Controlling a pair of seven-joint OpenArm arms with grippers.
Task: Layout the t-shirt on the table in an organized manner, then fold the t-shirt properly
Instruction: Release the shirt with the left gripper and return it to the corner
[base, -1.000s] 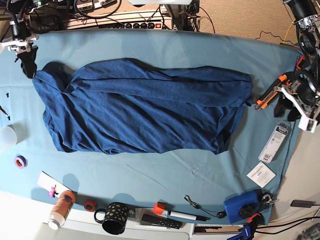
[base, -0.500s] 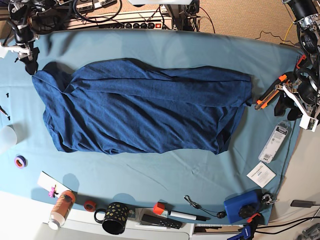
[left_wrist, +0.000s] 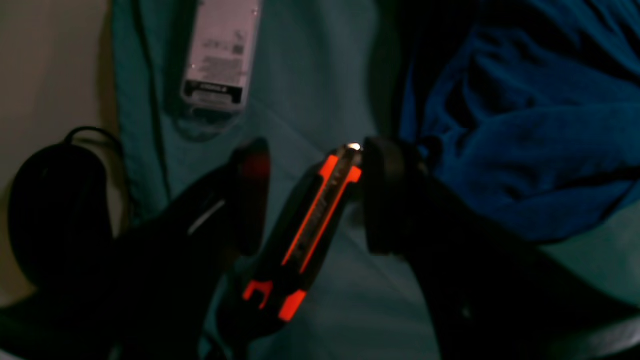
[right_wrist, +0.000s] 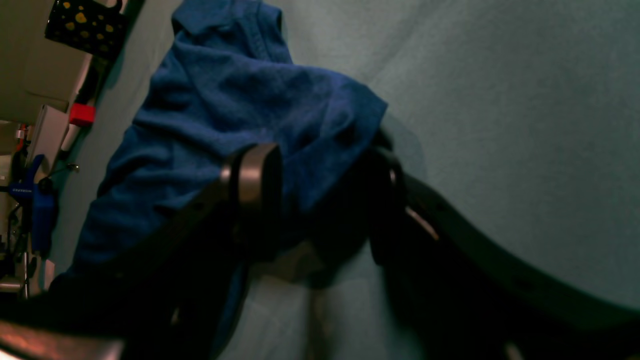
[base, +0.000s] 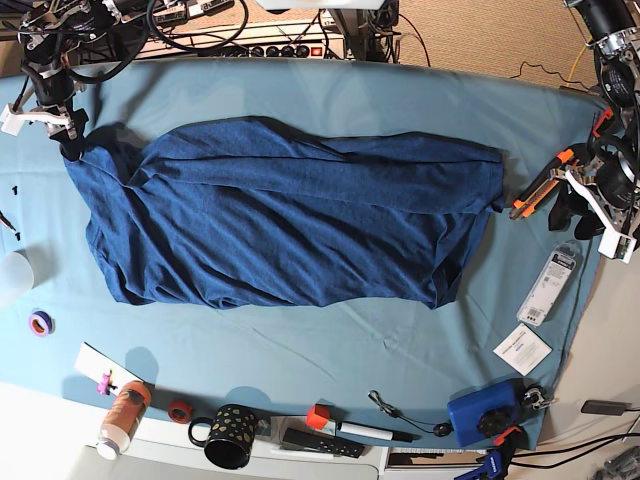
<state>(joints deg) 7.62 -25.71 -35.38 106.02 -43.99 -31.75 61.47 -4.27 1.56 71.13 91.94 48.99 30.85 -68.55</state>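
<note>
The dark navy t-shirt (base: 290, 220) lies spread but wrinkled across the middle of the teal table (base: 350, 95). My right gripper (base: 68, 140) hangs at the shirt's top-left corner in the base view. In the right wrist view this gripper (right_wrist: 320, 205) is open, its fingers standing either side of a bunched corner of the t-shirt (right_wrist: 240, 110) without pinching it. My left gripper (base: 572, 215) sits off the shirt's right end. It is open (left_wrist: 315, 195) above an orange-and-black utility knife, with the t-shirt (left_wrist: 525, 150) to the right.
The utility knife (base: 535, 185) and a white packet (base: 548, 285) lie on the table's right side, with a paper card (base: 522, 348) and a blue device (base: 482, 412) nearer the front. A spotted mug (base: 230, 435), a bottle (base: 122, 415) and a tape roll (base: 40, 322) line the front-left edge.
My right gripper came down toward the shirt's top-left corner. The left arm barely shifted. The shirt lies as before.
</note>
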